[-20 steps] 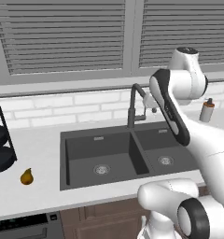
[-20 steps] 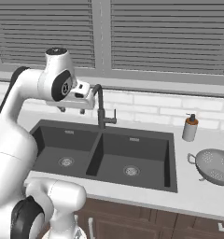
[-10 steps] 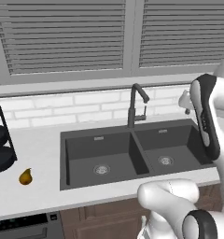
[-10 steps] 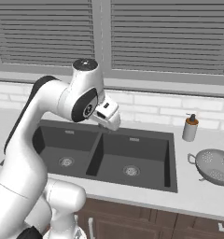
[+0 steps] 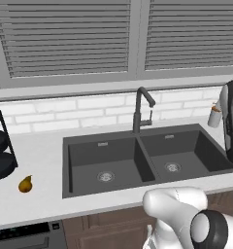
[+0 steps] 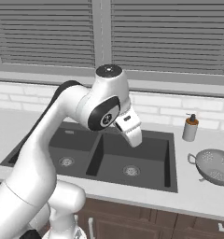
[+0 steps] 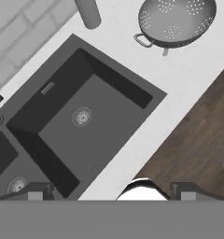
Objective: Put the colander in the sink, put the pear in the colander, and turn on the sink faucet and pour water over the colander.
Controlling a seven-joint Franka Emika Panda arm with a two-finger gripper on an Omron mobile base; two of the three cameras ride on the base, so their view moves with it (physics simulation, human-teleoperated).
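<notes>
The jaws stand wide open, empty, above the dark grey double-basin sink [image 7: 93,122]; the pale perforated metal colander [image 7: 175,21] rests on the white bench [image 7: 193,60].

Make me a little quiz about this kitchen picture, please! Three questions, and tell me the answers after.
1. True or false: the colander already sits inside the sink.
2. Which side of the sink is the pear on, seen from the left base view: left or right?
3. What stands on the counter between the colander and the wall? A) soap bottle B) kettle C) mug

Key: 1 false, it sits on the counter right of the sink. 2 left. 3 A.
</notes>
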